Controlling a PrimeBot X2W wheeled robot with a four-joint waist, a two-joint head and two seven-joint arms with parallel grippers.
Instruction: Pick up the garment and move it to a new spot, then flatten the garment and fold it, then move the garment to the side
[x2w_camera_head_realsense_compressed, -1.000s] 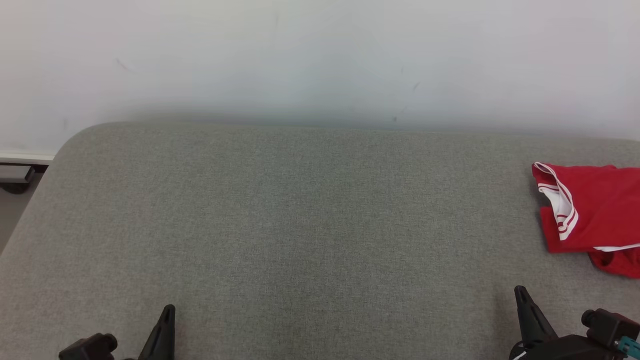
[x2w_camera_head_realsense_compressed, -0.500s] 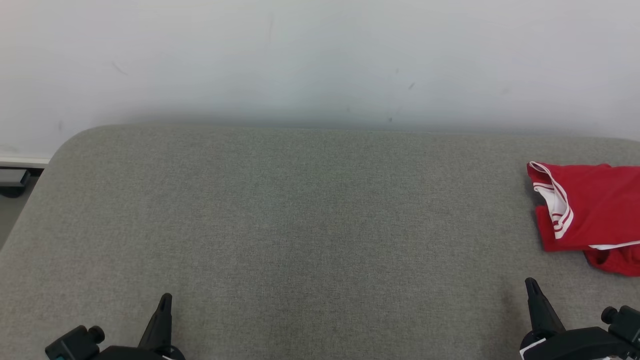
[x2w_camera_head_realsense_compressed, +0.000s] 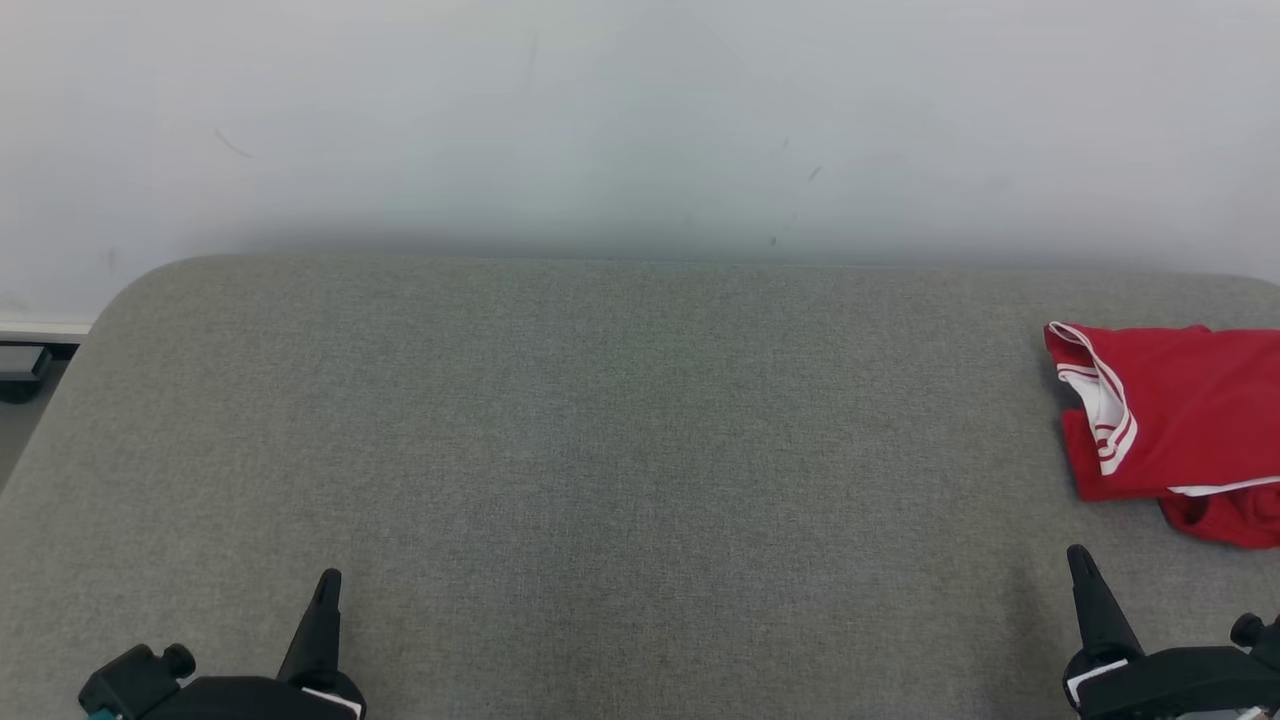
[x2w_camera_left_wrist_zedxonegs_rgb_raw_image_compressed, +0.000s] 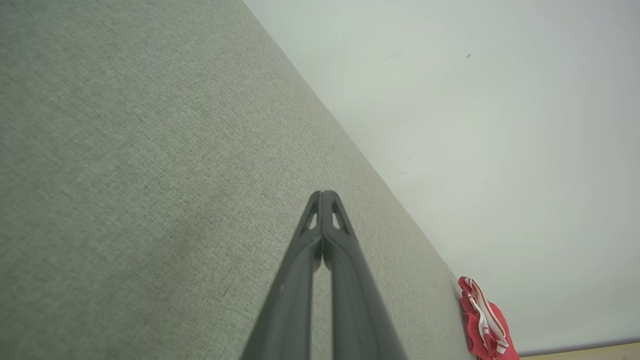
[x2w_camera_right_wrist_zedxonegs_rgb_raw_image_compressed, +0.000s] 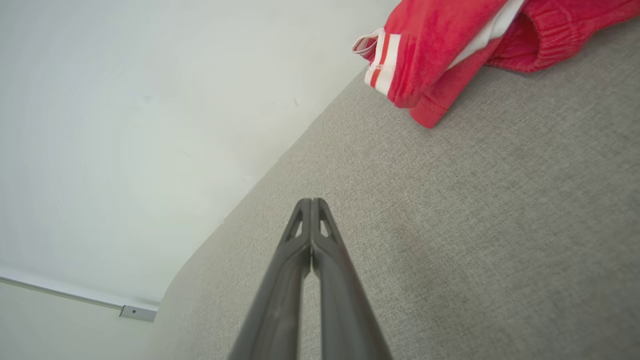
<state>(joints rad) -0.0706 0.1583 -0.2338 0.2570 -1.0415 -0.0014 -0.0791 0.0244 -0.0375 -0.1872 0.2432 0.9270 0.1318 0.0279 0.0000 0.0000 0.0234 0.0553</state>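
The garment (x2w_camera_head_realsense_compressed: 1180, 420) is red with white stripes and lies bunched at the far right of the grey cushioned surface (x2w_camera_head_realsense_compressed: 620, 420), cut off by the head view's right edge. It also appears in the right wrist view as the garment (x2w_camera_right_wrist_zedxonegs_rgb_raw_image_compressed: 450, 45) at the top, and small in the left wrist view as the garment (x2w_camera_left_wrist_zedxonegs_rgb_raw_image_compressed: 482, 322) at the lower right. My left gripper (x2w_camera_head_realsense_compressed: 328, 578) sits at the lower left, shut and empty. My right gripper (x2w_camera_head_realsense_compressed: 1078, 553) sits at the lower right, shut and empty, a short way in front of the garment. In the wrist views the left gripper (x2w_camera_left_wrist_zedxonegs_rgb_raw_image_compressed: 324, 194) and right gripper (x2w_camera_right_wrist_zedxonegs_rgb_raw_image_compressed: 311, 201) have their fingers pressed together.
A pale wall (x2w_camera_head_realsense_compressed: 640, 120) runs behind the surface. The surface's rounded left corner (x2w_camera_head_realsense_compressed: 130, 290) drops to the floor, where a white baseboard (x2w_camera_head_realsense_compressed: 40, 328) and a dark object (x2w_camera_head_realsense_compressed: 20, 365) sit.
The head view has shifted slightly, so the scene slides left and the surface's back edge lower. Both grippers stand a little higher in the picture and stay shut. The garment lies as before.
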